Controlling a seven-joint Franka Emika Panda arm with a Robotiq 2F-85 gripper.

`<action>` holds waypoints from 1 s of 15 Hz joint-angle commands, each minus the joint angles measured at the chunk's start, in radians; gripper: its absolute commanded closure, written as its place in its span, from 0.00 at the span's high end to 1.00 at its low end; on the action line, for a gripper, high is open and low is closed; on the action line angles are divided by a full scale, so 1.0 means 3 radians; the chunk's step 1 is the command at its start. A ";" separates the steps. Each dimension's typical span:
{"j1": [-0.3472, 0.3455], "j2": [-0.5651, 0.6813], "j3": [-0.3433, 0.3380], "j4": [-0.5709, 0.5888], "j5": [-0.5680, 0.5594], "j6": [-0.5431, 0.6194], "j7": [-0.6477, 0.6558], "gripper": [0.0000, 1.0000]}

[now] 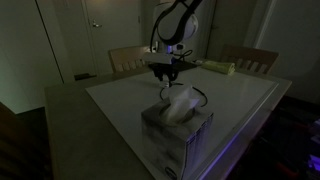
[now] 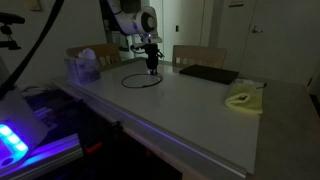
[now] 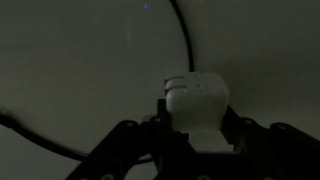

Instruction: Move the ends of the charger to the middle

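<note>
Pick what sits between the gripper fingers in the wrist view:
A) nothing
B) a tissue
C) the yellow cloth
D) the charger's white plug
D: in the wrist view the white plug sits gripped between the two dark fingers of the gripper, and the black cable arcs away across the table behind it.

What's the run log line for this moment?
fingers: shut on white plug | cable: looped on table | stage: plug end gripped
</note>
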 commanded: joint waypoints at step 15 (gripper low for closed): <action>0.0231 -0.0284 -0.0240 -0.0140 0.0436 0.0215 0.0619 1.00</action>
